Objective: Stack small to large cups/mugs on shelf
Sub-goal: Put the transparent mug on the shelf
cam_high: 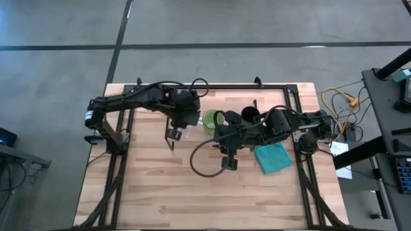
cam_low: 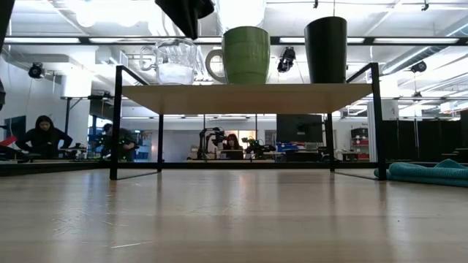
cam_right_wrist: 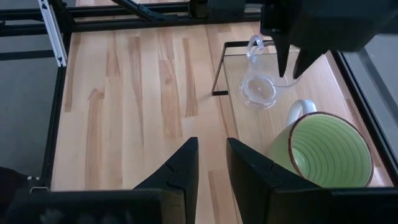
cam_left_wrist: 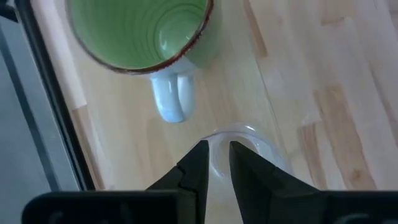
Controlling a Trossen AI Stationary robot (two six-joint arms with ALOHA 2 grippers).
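All three cups stand on the shelf (cam_low: 248, 98) in a row. The clear glass cup (cam_low: 175, 62) (cam_right_wrist: 258, 90) is toward the table's left. The light-green mug (cam_low: 245, 55) (cam_high: 212, 120) is in the middle, its handle (cam_left_wrist: 171, 99) toward the glass. The black cup (cam_low: 325, 50) (cam_high: 250, 115) is toward the right. My left gripper (cam_left_wrist: 216, 155) (cam_right_wrist: 292, 65) hangs over the glass cup, pointing down and narrowly open, its tips just above the rim (cam_left_wrist: 245, 132). My right gripper (cam_right_wrist: 212, 155) hovers high beside the mug, narrowly open and holding nothing.
A blue cloth (cam_high: 273, 157) (cam_low: 431, 174) lies on the tabletop to the right of the shelf. Black frame rails (cam_right_wrist: 53, 37) run along the table's edges. Bare wood (cam_right_wrist: 124, 106) spreads left of and in front of the shelf. People (cam_low: 44, 135) sit in the room beyond.
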